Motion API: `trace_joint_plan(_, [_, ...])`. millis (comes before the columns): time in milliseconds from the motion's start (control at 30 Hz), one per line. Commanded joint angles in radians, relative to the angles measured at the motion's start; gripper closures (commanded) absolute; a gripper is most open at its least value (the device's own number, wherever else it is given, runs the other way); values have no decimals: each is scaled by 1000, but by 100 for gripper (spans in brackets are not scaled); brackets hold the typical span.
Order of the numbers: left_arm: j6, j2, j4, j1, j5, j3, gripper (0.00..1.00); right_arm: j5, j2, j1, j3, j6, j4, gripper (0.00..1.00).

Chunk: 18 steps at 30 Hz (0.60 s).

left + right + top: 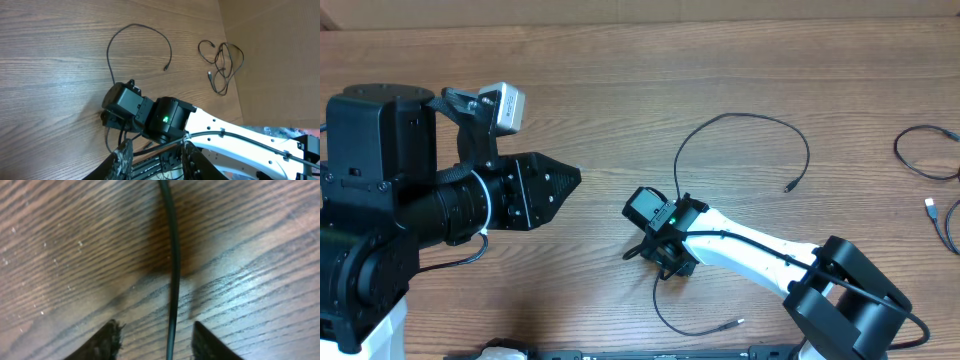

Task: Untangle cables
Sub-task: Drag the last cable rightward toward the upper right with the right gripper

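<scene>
The right hand (156, 332) straddles one black cable (173, 270) near the tabletop (620, 80) centre, fingers apart and not pinching it (its loop arcs toward 1 o'clock). The left hand (570, 179), at 9 o'clock, is narrowly parted and empty. More cables (220, 57) lie tangled at 3 o'clock.

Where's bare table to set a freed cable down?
Free: table far strip above the looped cable; the gap between left gripper and right gripper. Crowded: right edge with the cable tangle, and around the right gripper, which straddles the looped cable.
</scene>
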Motion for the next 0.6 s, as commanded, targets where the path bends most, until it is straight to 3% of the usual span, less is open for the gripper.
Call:
trace_joint_plan(0, [20, -9, -2, 2, 20, -1, 68, 16, 18, -3, -8, 6, 4, 96])
trace_joint_plan(333, [20, -9, -2, 2, 20, -1, 68, 23, 18, -10, -7, -5, 67, 96])
trace_joint_plan(567, [20, -9, -2, 2, 19, -1, 65, 114, 16, -140, 6, -264, 216, 96])
